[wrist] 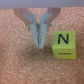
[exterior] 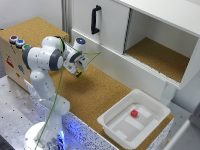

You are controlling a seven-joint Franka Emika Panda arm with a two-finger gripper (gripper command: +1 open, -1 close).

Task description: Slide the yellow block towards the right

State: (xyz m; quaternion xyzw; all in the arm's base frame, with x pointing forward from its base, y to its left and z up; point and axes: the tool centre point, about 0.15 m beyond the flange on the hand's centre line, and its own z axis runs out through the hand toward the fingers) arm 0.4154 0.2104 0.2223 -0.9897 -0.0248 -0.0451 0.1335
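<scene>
The yellow block is a small cube with a black letter N on its top face, lying on the cork surface. My gripper has its two fingers pressed together with nothing between them. The fingertips hover a little above the cork, to the left of the block in the wrist view. In the exterior view my gripper points down at the cork counter near the cabinet front, and the block shows only as a tiny yellow spot under the fingers.
A white tray at the exterior view's lower right holds the small red cube. A white cabinet with a black handle and an open compartment stands behind. A box with buttons sits at the left.
</scene>
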